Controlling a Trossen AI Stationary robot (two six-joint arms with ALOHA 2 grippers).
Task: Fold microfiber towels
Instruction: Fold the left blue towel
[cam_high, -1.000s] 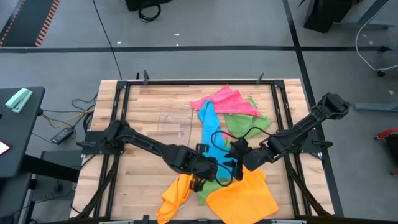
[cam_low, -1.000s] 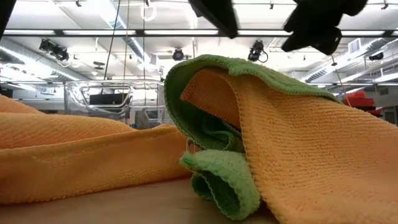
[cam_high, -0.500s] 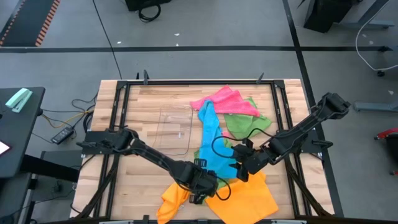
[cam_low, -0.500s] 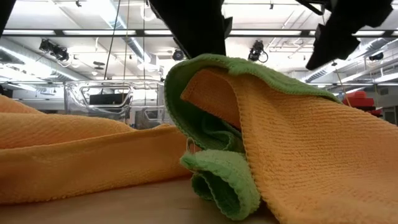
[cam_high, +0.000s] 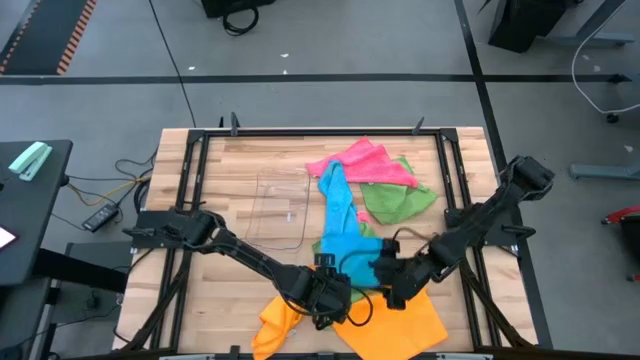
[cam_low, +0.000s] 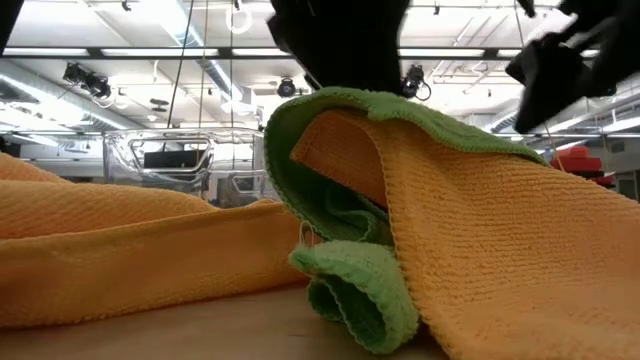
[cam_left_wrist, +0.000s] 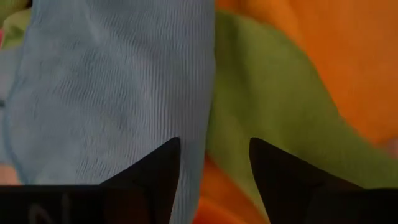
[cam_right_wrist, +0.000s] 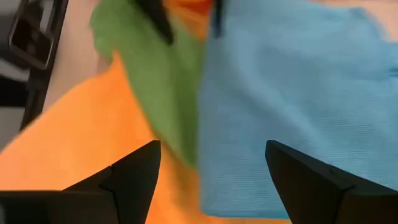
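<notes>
— Microfiber towels are heaped at the table's middle; the blue towel is draped over green and orange ones.

— Left gripper and right gripper are held parted and empty above it. A second layer could be pinched if the fingers are lowered carelessly.

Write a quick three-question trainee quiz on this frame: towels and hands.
1. True or false: both hands grip the blue towel.
2. Which towel lies farthest from the arms' bases? A pink B orange C blue
3. Fill in: the clear tray sits on the ___ arm's side of the blue towel.

Key: 1 false: the left hand and the right hand are open, holding nothing. 2 A, the pink towel. 3 left.
</notes>
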